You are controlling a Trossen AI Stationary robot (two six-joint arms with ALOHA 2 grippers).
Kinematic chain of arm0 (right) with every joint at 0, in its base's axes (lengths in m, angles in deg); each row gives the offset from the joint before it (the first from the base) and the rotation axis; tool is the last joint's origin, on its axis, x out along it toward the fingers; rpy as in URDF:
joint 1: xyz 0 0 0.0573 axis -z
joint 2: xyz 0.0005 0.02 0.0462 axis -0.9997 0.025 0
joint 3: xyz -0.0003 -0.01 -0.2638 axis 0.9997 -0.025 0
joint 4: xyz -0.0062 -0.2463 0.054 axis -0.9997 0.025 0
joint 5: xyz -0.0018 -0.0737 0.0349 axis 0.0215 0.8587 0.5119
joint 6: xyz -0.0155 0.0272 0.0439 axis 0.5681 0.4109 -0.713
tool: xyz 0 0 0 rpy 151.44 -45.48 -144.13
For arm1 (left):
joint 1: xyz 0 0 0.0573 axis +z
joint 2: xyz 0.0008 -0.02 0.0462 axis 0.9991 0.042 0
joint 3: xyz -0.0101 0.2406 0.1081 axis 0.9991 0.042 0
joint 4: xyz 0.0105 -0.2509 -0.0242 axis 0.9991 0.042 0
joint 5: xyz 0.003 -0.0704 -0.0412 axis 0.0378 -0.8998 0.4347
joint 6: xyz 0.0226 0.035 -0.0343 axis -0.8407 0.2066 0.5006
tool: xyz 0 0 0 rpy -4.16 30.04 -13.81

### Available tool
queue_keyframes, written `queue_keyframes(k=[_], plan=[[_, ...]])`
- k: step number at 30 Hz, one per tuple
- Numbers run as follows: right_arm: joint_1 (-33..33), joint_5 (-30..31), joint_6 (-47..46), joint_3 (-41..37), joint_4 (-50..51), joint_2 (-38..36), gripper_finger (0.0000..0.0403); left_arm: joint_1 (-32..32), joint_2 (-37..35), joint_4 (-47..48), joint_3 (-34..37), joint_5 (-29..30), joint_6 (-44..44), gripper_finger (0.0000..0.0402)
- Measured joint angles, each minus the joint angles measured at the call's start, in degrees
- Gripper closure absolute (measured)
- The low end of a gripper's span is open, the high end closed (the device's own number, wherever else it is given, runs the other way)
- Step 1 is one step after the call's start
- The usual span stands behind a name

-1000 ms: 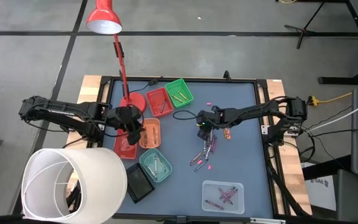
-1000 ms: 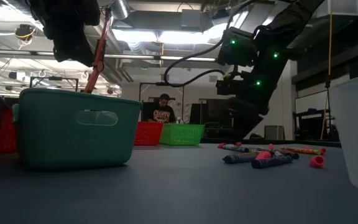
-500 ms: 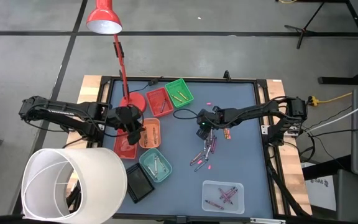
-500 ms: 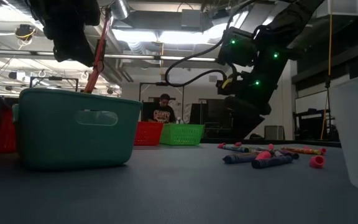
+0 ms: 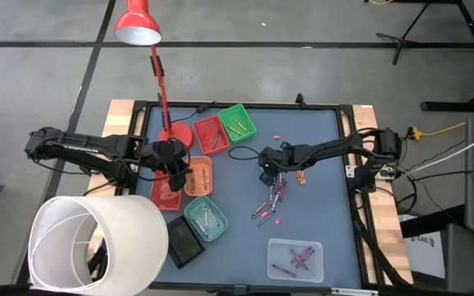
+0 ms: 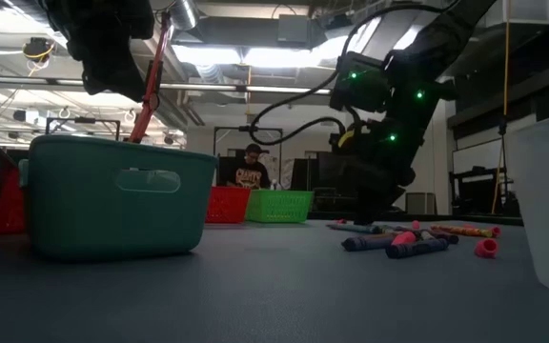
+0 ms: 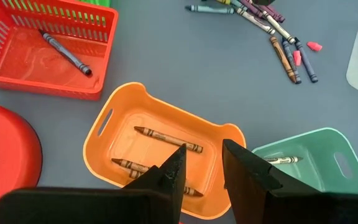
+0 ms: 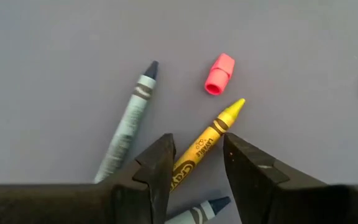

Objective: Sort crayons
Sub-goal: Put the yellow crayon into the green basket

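Below, line by line:
Right gripper (image 8: 194, 163): low over the counter (image 5: 319, 148) near its middle, fingers (image 8: 157, 165) open, astride a yellow crayon (image 8: 207, 142), neither touching it.
Neighbours: grey-blue crayon (image 8: 128, 121) just beside one finger; pink cap (image 8: 219, 73) beyond the yellow tip.
Crayons (image 5: 272, 201): loose pile mid-counter.
Left gripper (image 7: 202, 171): fingers apart, empty, above the orange tray (image 7: 114, 121) toward the left edge.

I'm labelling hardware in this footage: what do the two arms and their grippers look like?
Both arms are dark and jointed. The right arm shows small green lights and looping black cables. Each gripper, left gripper and right gripper, has two dark, angular fingers.
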Motion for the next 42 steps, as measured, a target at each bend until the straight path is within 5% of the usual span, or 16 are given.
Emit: queue_keyframes(k=[9,18,25,36,42], plan=[[0.02,-0.19,0.00,-0.05,-0.07,0.52,0.0265,0.00,0.00,-0.20,0.00,1.23,0.04,0.0313],[0.00,-0.98,0.24,-0.13,-0.28,0.65,0.0341,0.00,1.98,-3.96,0.00,4.38,-0.90,0.0313],[0.00,-0.76,0.36,-0.17,-0.20,0.65,0.0385,-0.02,9.15,-11.23,0.00,4.32,-7.17,0.0313],[0.13,-3.00,3.62,2.99,2.97,0.60,0.0384,0.00,22.19,-24.44,0.00,3.73,-17.11,0.0313],[0.11,-3.65,5.72,8.41,8.46,0.86,0.0384,0.23,26.85,-31.79,0.00,-1.88,-22.08,0.0313]])
